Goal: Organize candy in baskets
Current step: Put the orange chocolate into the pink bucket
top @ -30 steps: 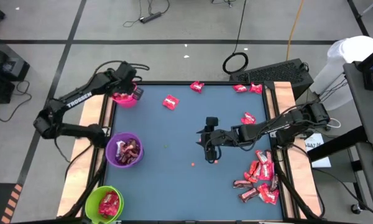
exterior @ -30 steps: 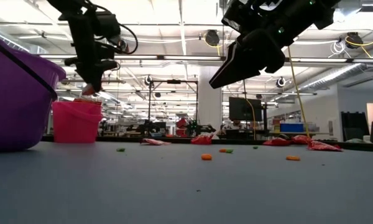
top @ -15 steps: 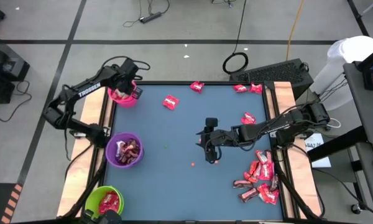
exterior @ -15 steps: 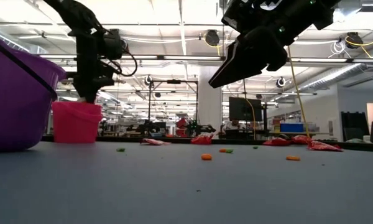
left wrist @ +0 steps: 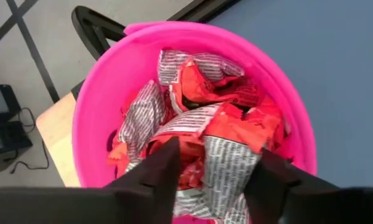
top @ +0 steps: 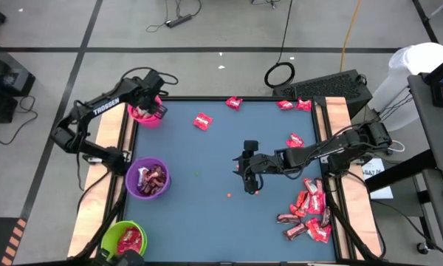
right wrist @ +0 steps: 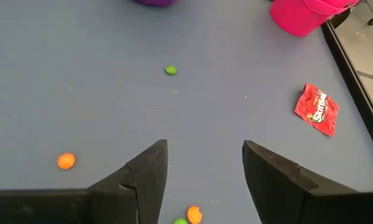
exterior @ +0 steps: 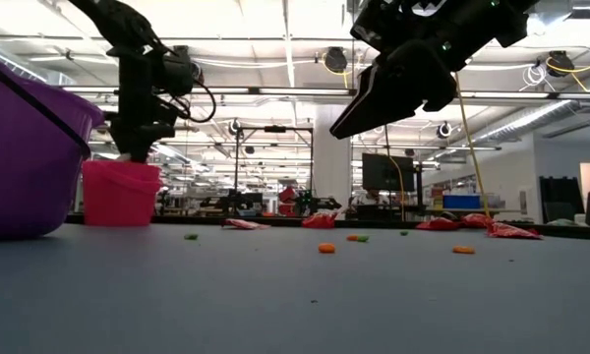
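Observation:
The pink basket [top: 149,116] stands at the table's far left corner, heaped with red and silver candy [left wrist: 199,106]. My left gripper [left wrist: 214,169] points steeply down into its mouth, open, one finger on each side of the heap; I cannot tell whether the fingers touch it. The purple basket [top: 149,179] and the green basket [top: 125,242] stand along the left edge, both with candy inside. My right gripper [top: 251,183] hovers open above the table's middle, nothing between its fingers [right wrist: 205,163]. A pile of candy [top: 310,210] lies near the right edge.
Single red candy pieces lie at the far side [top: 201,121], [top: 233,103], [top: 294,105] and at the right [top: 294,140]. Small orange and green specks [right wrist: 66,161] dot the mat under my right gripper. A raised black rim [top: 207,98] borders the table.
My left gripper has moved from above the pink basket toward the table's left and far edges and down, tipping steeper, until its fingertips stand at the basket's mouth. It is still moving, and its fingers are opening.

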Controlling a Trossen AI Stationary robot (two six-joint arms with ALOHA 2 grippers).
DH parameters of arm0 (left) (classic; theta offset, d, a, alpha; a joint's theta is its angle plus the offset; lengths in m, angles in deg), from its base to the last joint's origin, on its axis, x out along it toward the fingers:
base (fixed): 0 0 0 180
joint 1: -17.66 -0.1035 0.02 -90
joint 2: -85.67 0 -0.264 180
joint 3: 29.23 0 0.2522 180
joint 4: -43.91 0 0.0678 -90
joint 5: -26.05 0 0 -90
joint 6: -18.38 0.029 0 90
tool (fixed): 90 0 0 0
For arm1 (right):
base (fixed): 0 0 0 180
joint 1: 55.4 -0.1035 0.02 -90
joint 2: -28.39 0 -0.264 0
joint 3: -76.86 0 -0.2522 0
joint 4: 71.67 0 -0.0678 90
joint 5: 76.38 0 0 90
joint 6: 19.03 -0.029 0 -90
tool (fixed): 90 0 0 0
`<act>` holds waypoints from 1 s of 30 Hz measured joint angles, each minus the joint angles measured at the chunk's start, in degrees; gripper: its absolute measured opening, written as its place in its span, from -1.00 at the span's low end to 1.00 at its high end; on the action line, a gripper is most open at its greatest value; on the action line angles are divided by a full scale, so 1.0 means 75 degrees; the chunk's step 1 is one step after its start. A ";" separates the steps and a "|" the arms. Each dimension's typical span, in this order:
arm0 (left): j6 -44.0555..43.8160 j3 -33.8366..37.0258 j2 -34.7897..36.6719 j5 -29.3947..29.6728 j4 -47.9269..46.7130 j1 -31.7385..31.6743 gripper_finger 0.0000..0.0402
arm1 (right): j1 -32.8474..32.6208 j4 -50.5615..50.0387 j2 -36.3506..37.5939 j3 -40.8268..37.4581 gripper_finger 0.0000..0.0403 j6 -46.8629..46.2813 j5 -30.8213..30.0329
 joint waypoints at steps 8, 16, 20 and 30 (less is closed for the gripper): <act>0.0187 -0.0790 0.0244 -0.0068 -0.0159 0.0126 0.17 | 0.0000 0.0000 0.0000 0.0000 -0.03 -0.0006 -0.0002; 0.0154 -0.1072 0.1147 -0.0209 0.0218 0.0971 0.20 | 0.0000 0.0000 0.0000 -0.0003 -0.03 0.0000 -0.0003; -0.0168 -0.1002 0.1489 -0.0348 0.0495 0.1688 0.20 | 0.0000 0.0000 0.0000 -0.0003 -0.03 0.0006 -0.0003; 0.0262 0.0314 0.1852 -0.0915 0.3207 0.4205 0.20 | 0.0001 -0.0196 0.0000 -0.0003 -0.03 -0.0008 -0.0006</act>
